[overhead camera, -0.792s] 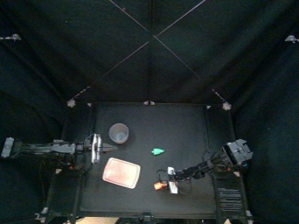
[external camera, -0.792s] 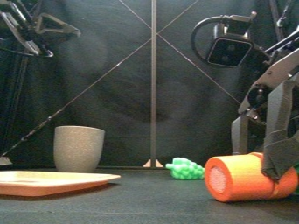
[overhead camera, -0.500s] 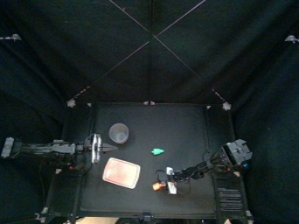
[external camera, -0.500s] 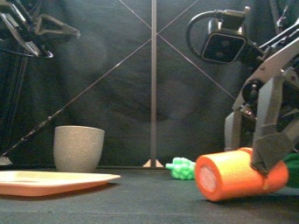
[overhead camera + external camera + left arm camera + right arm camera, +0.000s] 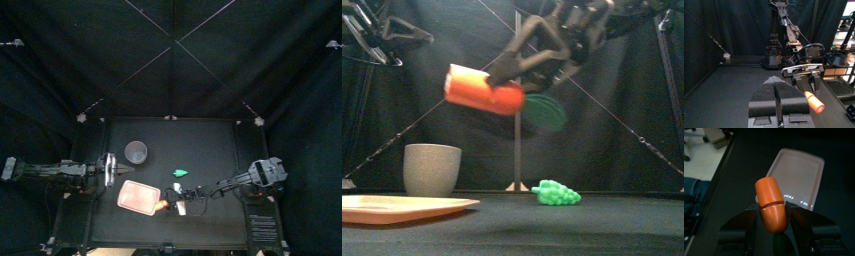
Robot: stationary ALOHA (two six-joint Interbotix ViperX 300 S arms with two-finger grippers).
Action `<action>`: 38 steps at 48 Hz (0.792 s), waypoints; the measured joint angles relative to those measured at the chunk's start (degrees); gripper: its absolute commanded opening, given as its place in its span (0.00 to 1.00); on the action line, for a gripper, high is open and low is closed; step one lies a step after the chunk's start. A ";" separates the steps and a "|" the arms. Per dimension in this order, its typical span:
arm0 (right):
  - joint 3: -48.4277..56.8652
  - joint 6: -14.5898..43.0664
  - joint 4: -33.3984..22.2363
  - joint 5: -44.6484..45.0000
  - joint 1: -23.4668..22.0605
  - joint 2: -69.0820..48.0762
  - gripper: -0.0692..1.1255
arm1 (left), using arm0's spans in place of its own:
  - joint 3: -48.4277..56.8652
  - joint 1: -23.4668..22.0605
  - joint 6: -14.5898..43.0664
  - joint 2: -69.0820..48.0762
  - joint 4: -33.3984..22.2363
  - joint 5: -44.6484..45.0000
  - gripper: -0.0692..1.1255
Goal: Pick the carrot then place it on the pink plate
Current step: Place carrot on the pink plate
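Taking the table (image 5: pixel 214 150) from above as a clock face with 12 at the back curtain, the pink plate (image 5: pixel 134 193) lies at about 7 o'clock, and the right gripper (image 5: pixel 170 204) reaches in from 4 o'clock to the plate's own 4 o'clock edge. Its jaws are clamped on the carrot (image 5: pixel 480 89), which hangs well clear of the table, thick orange end forward and tilted a little upward, with its green top back by the jaws. So the pick looks done and the carry nearly so. From the wrist, the plate spreads out just beyond the carrot's tip, bare and ready. What is left, as I judge it, is a short move further over the plate, a descent, and the release. The left gripper (image 5: pixel 777 97) rests at 9 o'clock with its jaws together, holding nothing. The grey cup (image 5: pixel 136 151) at 10 o'clock and the green toy (image 5: pixel 556 192) near the centre stand apart from the path.
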 measured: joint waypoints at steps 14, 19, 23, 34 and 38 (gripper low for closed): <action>-15.29 0.09 -6.33 -0.35 -2.46 11.43 0.45 | 0.00 0.00 0.18 -0.09 0.53 0.00 0.03; -20.57 0.09 -6.50 -0.09 -2.55 16.08 0.45 | 0.00 0.09 0.18 -0.09 0.62 0.00 0.03; -23.64 0.09 -6.50 0.70 -2.64 18.81 0.46 | 0.00 0.09 0.18 -0.09 0.62 0.00 0.03; -26.98 0.26 -3.08 6.15 -3.87 23.29 0.59 | 0.00 0.09 0.18 -0.26 0.79 0.00 0.03; -26.98 0.35 -1.58 6.94 -4.92 23.91 0.66 | 0.00 0.09 0.18 -0.35 0.97 -0.09 0.03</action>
